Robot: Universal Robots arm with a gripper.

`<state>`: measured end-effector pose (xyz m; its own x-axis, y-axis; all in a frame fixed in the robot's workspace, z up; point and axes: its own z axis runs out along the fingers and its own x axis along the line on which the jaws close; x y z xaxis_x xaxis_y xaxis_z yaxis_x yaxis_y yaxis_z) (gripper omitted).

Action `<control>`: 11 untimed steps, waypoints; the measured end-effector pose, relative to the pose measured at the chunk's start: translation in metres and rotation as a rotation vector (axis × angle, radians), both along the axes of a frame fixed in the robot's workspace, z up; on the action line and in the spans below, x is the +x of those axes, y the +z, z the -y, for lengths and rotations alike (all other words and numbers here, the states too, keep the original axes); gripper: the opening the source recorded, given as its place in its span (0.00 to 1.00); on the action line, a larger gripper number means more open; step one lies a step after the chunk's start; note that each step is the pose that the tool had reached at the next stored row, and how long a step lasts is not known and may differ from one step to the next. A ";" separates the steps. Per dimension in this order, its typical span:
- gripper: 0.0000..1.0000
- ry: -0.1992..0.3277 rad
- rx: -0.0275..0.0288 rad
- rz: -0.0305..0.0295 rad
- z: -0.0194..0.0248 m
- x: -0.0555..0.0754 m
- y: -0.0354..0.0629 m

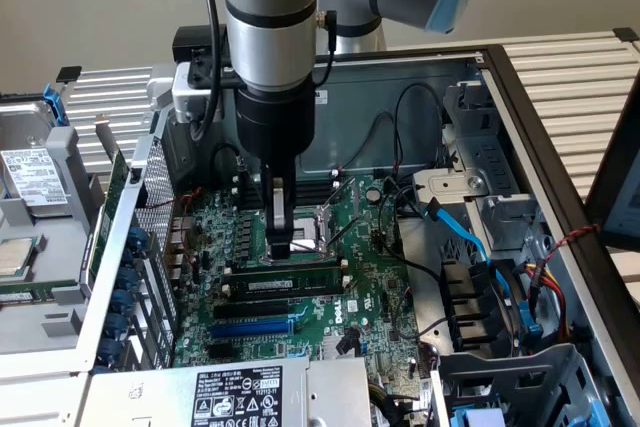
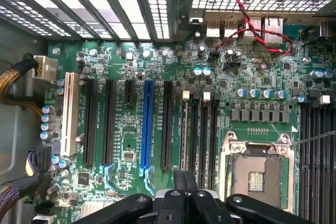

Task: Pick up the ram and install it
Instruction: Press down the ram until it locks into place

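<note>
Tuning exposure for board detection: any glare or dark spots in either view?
Wrist view: light through the back-panel slots washes out white; the board is evenly lit. Exterior view: even light, no glare on the board; the gripper is dark against the memory stick.

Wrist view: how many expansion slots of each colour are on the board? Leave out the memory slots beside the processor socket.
White slot: 1
Blue slot: 1
Black slots: 4, one of them short
Total: 6
</note>
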<state>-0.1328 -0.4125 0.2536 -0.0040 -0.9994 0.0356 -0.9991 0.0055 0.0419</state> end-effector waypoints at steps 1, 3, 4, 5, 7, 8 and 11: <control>0.10 0.000 -0.0027 0.0037 -0.0002 -0.001 -0.0006; 0.10 -0.001 -0.0084 0.0134 -0.0005 -0.002 -0.0015; 0.10 -0.001 -0.0121 0.0185 -0.0008 -0.002 -0.0019; 0.10 -0.001 -0.0150 0.0223 -0.0011 -0.003 -0.0026; 0.10 -0.002 -0.0199 0.0244 -0.0020 -0.003 -0.0044; 0.10 -0.002 -0.0208 0.0245 -0.0023 -0.003 -0.0058; 0.10 -0.002 -0.0214 0.0256 -0.0031 -0.003 -0.0104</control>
<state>-0.1359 -0.4094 0.2432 -0.0072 -0.9984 0.0568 -0.9998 0.0081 0.0162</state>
